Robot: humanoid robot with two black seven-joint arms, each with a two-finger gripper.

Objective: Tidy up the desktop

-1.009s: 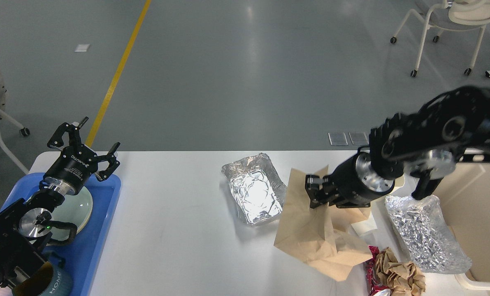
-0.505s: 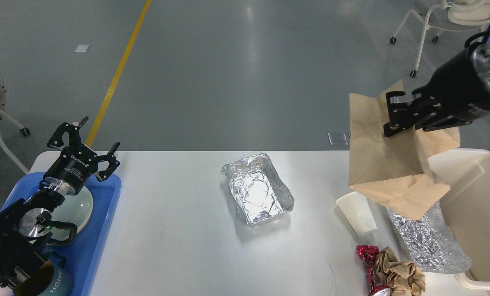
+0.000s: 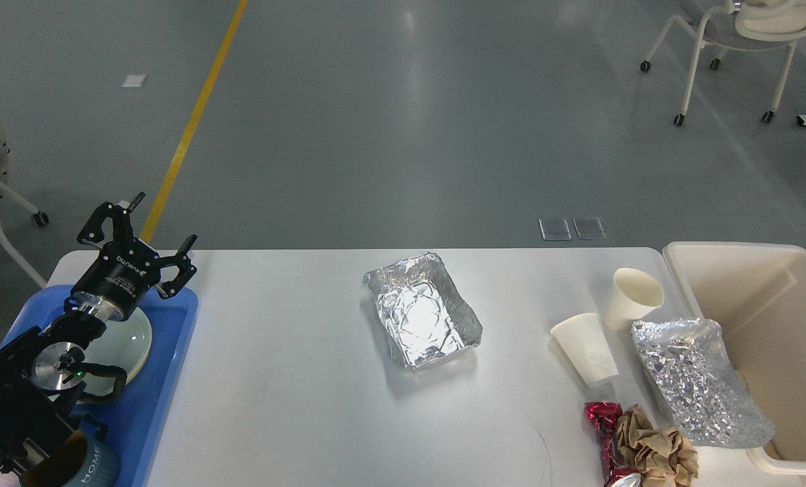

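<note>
The desktop (image 3: 294, 399) is a wide white-grey tabletop. A foil tray (image 3: 421, 311) lies at its middle. Two white paper cups (image 3: 585, 348) (image 3: 631, 297), one on its side and one upright, are at the right, beside a crumpled foil sheet (image 3: 697, 382). A crumpled brown paper wad (image 3: 656, 452) and a red wrapper (image 3: 604, 426) sit at the front right edge. My left gripper (image 3: 142, 237) hangs open and empty over the far end of the blue tray (image 3: 152, 399). The right gripper is out of view.
A cream bin (image 3: 781, 318) stands at the table's right end, the foil sheet leaning on its rim. The blue tray holds a pale plate (image 3: 122, 341) and a teal mug (image 3: 84, 467). White chairs stand on the floor beyond the table.
The right arm lifted the brown paper bag off the table, swung it up and right, and has left the view with it. A second paper cup now shows. The left arm stayed still.
</note>
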